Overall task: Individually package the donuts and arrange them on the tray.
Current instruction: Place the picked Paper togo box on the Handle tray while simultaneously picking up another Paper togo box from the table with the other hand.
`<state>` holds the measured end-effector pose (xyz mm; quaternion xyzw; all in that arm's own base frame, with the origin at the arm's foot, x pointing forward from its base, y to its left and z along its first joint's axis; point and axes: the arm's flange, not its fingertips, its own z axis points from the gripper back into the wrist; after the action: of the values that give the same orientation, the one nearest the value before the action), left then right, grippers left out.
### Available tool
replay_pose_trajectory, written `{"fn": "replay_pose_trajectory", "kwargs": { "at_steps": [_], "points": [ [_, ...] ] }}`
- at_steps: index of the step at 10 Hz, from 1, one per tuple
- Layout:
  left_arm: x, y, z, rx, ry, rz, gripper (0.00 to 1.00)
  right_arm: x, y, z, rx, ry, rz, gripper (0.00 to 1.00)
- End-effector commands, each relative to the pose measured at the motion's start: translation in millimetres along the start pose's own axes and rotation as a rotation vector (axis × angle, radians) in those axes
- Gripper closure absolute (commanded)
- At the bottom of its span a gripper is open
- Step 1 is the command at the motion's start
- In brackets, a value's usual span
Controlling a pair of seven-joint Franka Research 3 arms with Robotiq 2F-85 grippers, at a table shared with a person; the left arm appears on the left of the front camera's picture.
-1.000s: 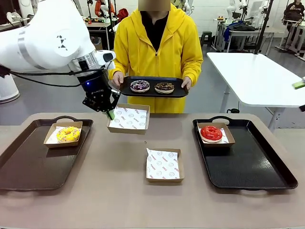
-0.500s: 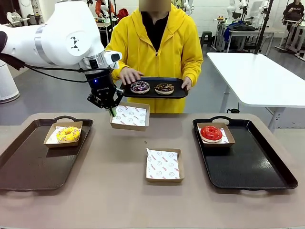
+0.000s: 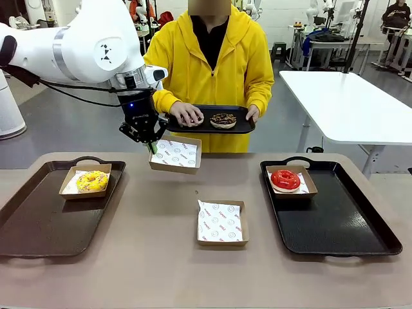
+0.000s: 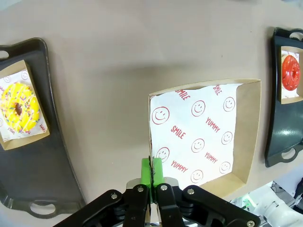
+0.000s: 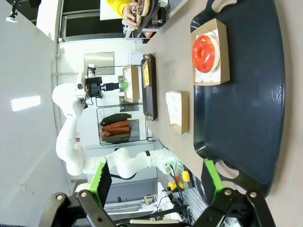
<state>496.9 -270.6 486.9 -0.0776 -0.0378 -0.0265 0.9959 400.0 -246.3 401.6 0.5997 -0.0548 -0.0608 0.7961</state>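
While the dark purple-sprinkled donut (image 3: 193,121) is sitting on the small black tray (image 3: 241,123) the person is carrying, just beyond my left gripper (image 3: 150,147), the person's hand (image 3: 187,113) is covering it, apparently about to lift it. The chocolate donut (image 3: 223,120) is lying beside it, farther from the gripper. I'm pinching the rim of an empty paper-lined box (image 3: 175,155), left fingers fully closed on the cardboard edge, holding it off the table (image 3: 148,257) close below the person's tray. The yellow donut (image 3: 93,181) is already sitting boxed on the left tray (image 3: 38,219), below and outward of that gripper. The red donut (image 3: 285,179) is sitting boxed on the right tray (image 3: 347,225), well across from it. A second empty box (image 3: 220,223) is waiting on the table, nearer me than the held one. My right gripper (image 5: 156,182) is hanging wide open, gripping nothing, above the right tray's end. I'm judging the step as presenting the box for donut three. The next move is calling for holding the box level and steady while the donut is going in, then carrying it to a tray without tipping.
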Motion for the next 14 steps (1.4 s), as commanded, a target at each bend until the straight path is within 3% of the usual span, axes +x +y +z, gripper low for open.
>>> {"fn": "replay_pose_trajectory", "kwargs": {
  "at_steps": [1,14],
  "points": [
    [-2.3,0.5,2.2,-0.012,-0.011,0.006,1.0,-3.3,0.3,-0.4,0.003,-0.003,-0.001,0.0],
    [-2.3,0.5,2.2,-0.012,-0.011,0.006,1.0,-3.3,0.3,-0.4,0.003,-0.003,-0.001,0.0]
  ]
}}
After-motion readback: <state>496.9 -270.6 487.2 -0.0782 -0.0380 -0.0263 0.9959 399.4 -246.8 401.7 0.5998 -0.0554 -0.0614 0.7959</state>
